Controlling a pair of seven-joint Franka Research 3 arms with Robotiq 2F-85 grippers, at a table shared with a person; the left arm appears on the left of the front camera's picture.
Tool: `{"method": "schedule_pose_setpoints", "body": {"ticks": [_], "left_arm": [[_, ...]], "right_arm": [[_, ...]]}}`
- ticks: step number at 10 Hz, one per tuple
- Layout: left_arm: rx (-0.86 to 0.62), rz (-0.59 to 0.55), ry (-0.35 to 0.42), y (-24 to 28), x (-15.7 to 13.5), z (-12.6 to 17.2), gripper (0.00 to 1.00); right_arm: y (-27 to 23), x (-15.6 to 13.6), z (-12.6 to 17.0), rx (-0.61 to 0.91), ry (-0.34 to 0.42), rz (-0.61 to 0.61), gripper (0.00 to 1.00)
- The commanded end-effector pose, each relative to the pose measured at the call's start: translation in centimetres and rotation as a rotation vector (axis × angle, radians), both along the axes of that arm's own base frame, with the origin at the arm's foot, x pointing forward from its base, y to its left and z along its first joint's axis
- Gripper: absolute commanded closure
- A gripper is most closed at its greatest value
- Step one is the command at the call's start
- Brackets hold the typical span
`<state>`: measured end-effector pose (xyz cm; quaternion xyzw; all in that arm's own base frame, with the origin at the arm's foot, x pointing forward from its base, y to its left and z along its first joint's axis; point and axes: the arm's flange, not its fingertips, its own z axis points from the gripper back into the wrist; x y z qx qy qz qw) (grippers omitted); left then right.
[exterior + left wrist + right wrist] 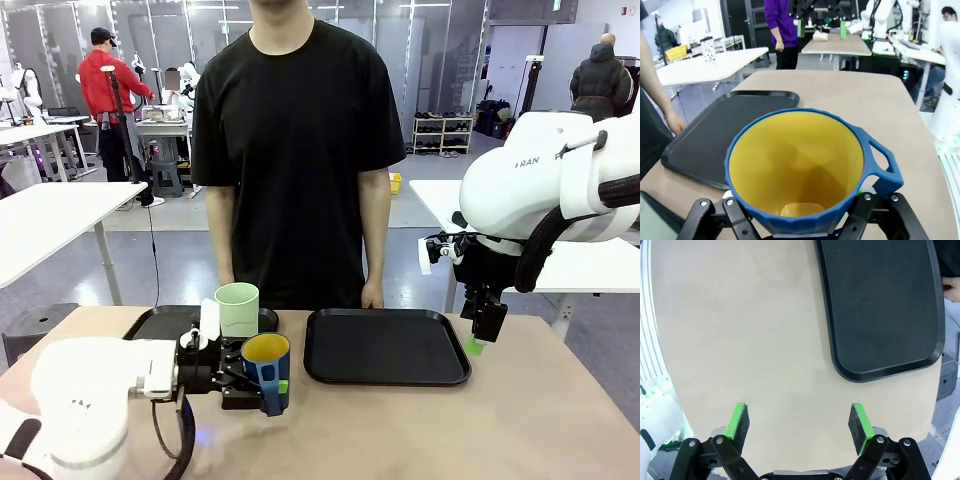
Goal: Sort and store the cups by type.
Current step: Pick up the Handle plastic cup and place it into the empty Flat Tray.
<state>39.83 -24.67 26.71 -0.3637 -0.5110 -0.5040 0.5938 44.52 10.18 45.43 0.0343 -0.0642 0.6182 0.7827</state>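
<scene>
Left tool [262,388]: clamped on dark blue mug [795,170]; black tray [715,145] ahead. Its rim may snag, tipping the mug. Right tool [799,422]: jaws apart, empty.

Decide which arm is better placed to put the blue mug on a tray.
Left: the left tool grips the blue mug beside the right black tray. The right tool hangs open past that tray's other side.
</scene>
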Motion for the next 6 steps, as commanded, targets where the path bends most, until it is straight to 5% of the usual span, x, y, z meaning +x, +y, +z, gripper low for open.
{"method": "schedule_pose_setpoints", "body": {"ticks": [1, 6], "left_arm": [[0.009, 0.105, -0.026, -2.5, -1.9, 0.4, 0.25], [-0.044, 0.265, -0.044, -7.1, 0.6, 0.4, 0.25]], "right_arm": [[-0.1, 0.0, 0.1, -0.003, -0.008, 0.003, 0.0], [-0.1, 0.0, 0.1, -0.003, -0.008, 0.003, 0.0]]}}
